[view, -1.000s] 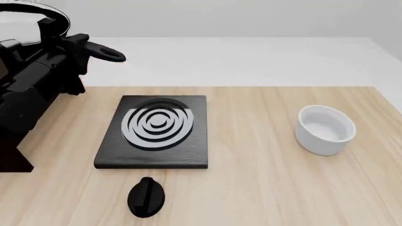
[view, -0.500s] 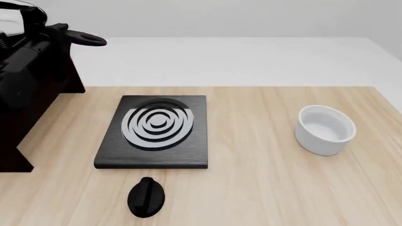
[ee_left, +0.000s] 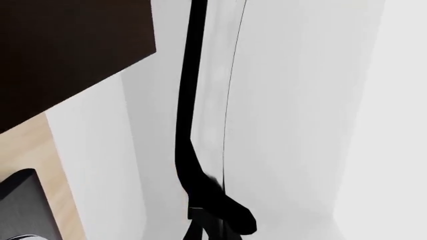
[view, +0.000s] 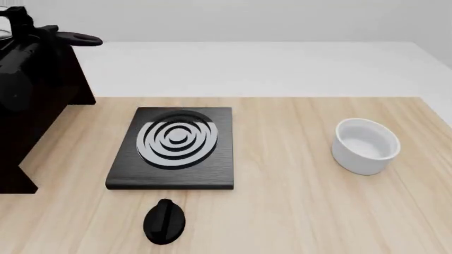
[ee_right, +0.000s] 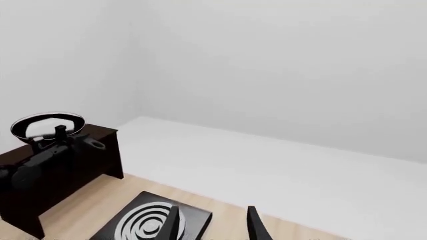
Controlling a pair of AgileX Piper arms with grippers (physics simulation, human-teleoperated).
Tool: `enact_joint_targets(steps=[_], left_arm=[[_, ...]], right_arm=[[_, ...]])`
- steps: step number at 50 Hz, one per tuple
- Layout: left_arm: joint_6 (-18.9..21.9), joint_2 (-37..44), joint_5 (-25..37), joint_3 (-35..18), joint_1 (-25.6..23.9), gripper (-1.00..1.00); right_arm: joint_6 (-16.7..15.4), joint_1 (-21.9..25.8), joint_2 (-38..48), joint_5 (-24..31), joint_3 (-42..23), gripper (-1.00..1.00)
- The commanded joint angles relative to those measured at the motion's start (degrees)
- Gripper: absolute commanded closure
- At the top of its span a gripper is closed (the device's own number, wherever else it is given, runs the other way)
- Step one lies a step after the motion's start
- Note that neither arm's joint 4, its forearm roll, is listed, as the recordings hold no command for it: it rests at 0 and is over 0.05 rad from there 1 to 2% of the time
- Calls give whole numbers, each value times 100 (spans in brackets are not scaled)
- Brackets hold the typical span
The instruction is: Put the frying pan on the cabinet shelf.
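The frying pan (ee_right: 48, 125) hangs above the dark cabinet shelf (ee_right: 67, 167), its glossy round body held roughly level. My left gripper (ee_right: 61, 136) is shut on it where the handle meets the body. In the front view only the handle's tip (view: 79, 38) pokes out past the left arm at the top left, over the cabinet shelf (view: 50, 106). In the left wrist view the frying pan (ee_left: 190, 115) is a thin black edge-on strip. My right gripper (ee_right: 213, 227) is open and holds nothing, well away from the pan; it is out of the front view.
A square black hob (view: 173, 147) with white rings lies on the wooden table beside the cabinet. A black oval knob (view: 164, 221) sits in front of it. A white bowl (view: 365, 145) stands at the right. A white surface stretches behind the table.
My left arm has carried the frying pan further left and up over the cabinet. The handle's tip has moved towards the top-left corner of the front view.
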Motion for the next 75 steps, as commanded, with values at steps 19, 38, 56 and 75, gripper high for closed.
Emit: enact_joint_targets(steps=[19,38,56,75], left_arm=[[21,546,-285,-270,535,100],[-127,817,-704,4,657,100],[-253,932,-1086,334,741,100],[-274,1056,-1201,368,858,100]], right_arm=[[86,50,136,-243,391,-100],[37,28,203,-154,309,-100],[72,4,148,-120,390,-100],[125,48,243,-215,517,-100]])
